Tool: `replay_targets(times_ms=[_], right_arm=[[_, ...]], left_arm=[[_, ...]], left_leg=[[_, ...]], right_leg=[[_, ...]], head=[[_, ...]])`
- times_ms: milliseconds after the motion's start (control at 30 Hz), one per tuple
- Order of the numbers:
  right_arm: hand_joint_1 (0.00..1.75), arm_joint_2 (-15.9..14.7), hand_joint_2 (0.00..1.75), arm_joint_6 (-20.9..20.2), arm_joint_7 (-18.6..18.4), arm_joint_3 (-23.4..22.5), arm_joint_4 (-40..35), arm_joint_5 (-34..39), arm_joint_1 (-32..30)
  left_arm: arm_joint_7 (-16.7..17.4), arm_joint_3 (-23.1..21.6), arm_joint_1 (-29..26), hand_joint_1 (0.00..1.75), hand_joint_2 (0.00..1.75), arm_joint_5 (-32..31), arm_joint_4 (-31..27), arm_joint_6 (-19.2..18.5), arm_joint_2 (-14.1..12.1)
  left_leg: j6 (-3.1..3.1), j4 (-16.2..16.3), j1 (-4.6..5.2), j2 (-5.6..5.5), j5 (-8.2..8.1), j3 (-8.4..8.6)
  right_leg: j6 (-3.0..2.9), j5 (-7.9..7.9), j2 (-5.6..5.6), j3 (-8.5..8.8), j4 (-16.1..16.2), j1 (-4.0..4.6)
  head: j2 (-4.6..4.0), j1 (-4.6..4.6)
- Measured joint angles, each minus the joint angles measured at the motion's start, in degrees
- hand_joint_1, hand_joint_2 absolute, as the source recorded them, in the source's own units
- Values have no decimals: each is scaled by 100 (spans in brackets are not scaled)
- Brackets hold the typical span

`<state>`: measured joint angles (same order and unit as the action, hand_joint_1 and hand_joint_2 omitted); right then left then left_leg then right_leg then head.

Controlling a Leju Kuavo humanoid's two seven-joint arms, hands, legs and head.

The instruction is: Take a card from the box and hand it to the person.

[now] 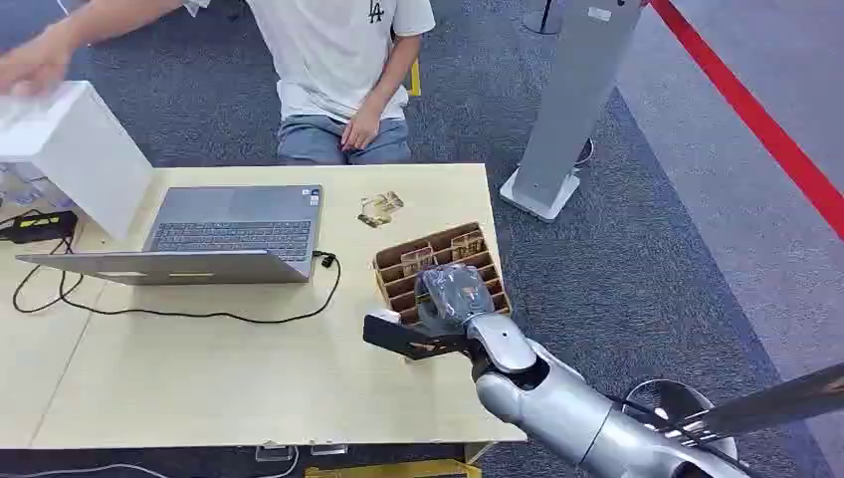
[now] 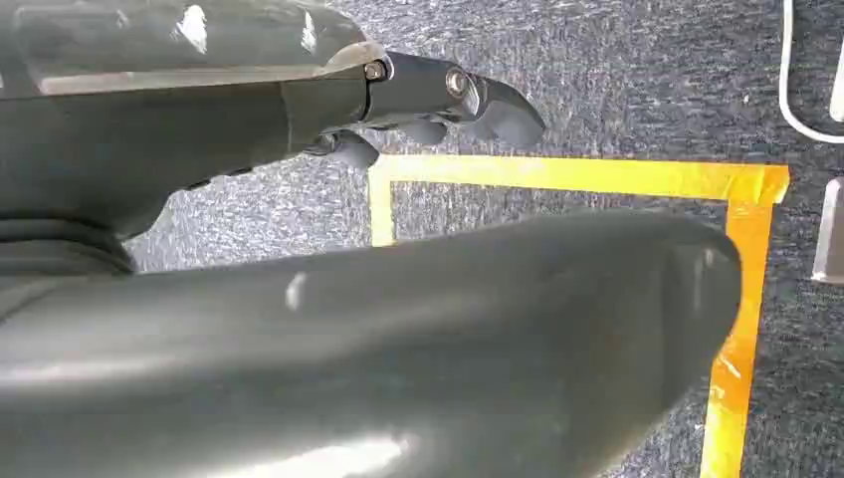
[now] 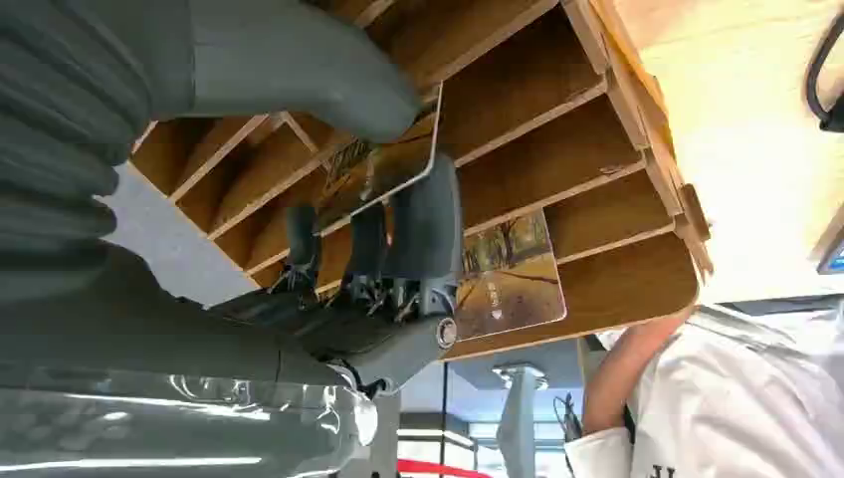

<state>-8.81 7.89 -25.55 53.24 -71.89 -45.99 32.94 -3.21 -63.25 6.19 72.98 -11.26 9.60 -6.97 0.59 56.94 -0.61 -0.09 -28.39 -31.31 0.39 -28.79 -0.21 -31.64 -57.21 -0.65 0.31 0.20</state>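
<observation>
2 cards stand in the far slots of the wooden box [image 1: 443, 269], which sits near the right edge of the surface [image 1: 199, 368]; a few more lie loose on the surface beyond it. The step in hand looks like drawing 1 card out of the box. To do it well, the right hand [image 1: 450, 299] should lift the card straight along its slot so the edges do not catch the dividers, keep the pinch firm near the card's end, and avoid tipping the light box.

From the right wrist view, the right hand [image 3: 378, 239] has its thumb on one face of a card [image 3: 383, 174] and its dark fingers [image 3: 423, 224] against the other, so it appears to be gripping that card over the slots. Another card [image 3: 508, 274] stands in a neighbouring slot, untouched.

The left hand [image 2: 438, 95] hangs over the carpet, fingers curled loosely with nothing in them.

The person [image 1: 343, 60] sits across the surface, beyond the laptop [image 1: 234, 234].
</observation>
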Motion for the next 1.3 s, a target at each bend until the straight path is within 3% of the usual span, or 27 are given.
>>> replay_targets(times_ms=[67,100,167,233,633,933,1133,1300], right_arm=[[120,0,175,0,0,15,0,17,0],[134,0,175,0,0,24,0,20,0],[140,0,175,2,0,35,0,33,0],[173,0,175,2,2,39,0,37,0],[175,2,175,42,31,61,0,122,10],[175,-22,175,92,11,50,-144,210,11],[175,-194,175,476,-118,-142,-837,-92,45],[175,-317,175,942,155,-275,-1682,-690,43]], left_arm=[[0,0,0,0,0,4,0,0,-2],[0,0,0,0,0,7,0,0,-2],[0,0,0,0,0,7,0,2,-4],[0,0,0,0,0,7,0,0,-7],[-205,-33,0,0,0,-24,0,-232,-39],[-236,-37,-5,0,0,44,0,-107,-55],[-201,-37,-22,0,0,98,0,-9,-55],[-201,-37,-28,0,0,105,0,-15,-55]], left_leg=[[0,0,0,0,0,0],[0,0,0,0,0,0],[0,0,0,0,0,0],[0,0,0,0,0,0],[0,0,0,0,0,3],[0,0,0,0,0,3],[0,1,0,1,0,2],[0,1,0,1,0,4]], right_leg=[[0,0,0,0,0,0],[0,0,0,0,0,0],[0,0,0,0,0,0],[0,0,0,0,0,0],[0,0,0,1,1,0],[0,0,0,1,0,0],[0,0,1,0,1,0],[0,0,2,-1,1,0]], head=[[0,0],[0,0],[0,0],[0,0],[0,0],[0,2],[0,2],[0,4]])
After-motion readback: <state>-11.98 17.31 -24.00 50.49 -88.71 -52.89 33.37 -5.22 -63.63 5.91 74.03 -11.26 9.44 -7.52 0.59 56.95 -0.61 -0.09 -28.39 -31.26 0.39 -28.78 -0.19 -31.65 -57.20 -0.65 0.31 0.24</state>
